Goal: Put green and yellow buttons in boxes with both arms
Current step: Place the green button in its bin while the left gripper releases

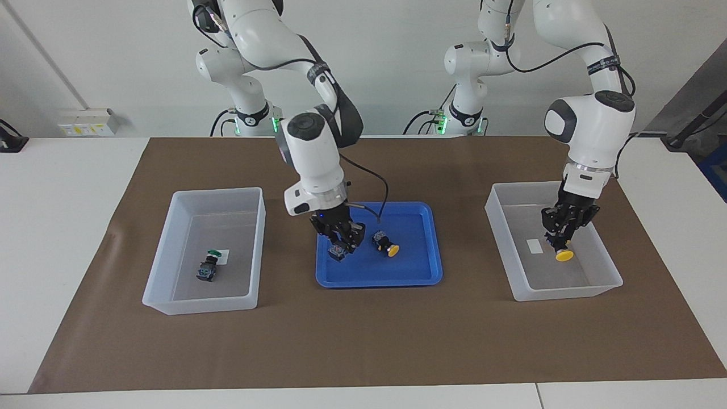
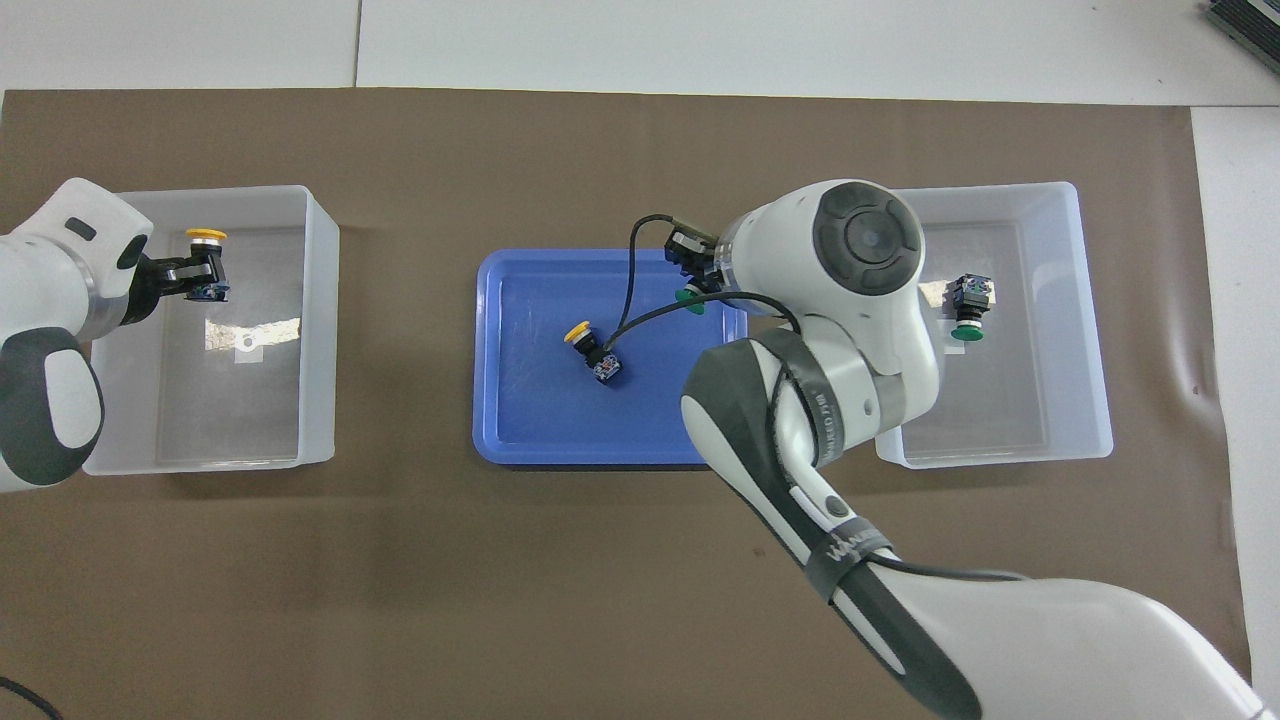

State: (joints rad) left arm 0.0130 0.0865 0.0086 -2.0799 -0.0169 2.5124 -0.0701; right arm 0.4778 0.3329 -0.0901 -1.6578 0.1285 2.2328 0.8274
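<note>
My right gripper [image 1: 341, 245] is shut on a green button [image 2: 688, 296] and holds it above the blue tray [image 1: 420, 272], over the side toward the right arm's end. A yellow button [image 1: 387, 245] lies on its side in the tray, also in the overhead view [image 2: 592, 350]. My left gripper [image 1: 559, 241] is above the clear box [image 1: 500, 227] at the left arm's end, shut on a yellow button [image 1: 564, 255], cap sideways. A second green button [image 1: 208, 267] lies in the clear box [image 1: 164, 250] at the right arm's end.
The tray and both boxes stand in a row on a brown mat [image 1: 363, 341]. Each box has a small white label on its floor [image 1: 534, 246]. The right arm's forearm hides part of the tray and of the box at its end in the overhead view.
</note>
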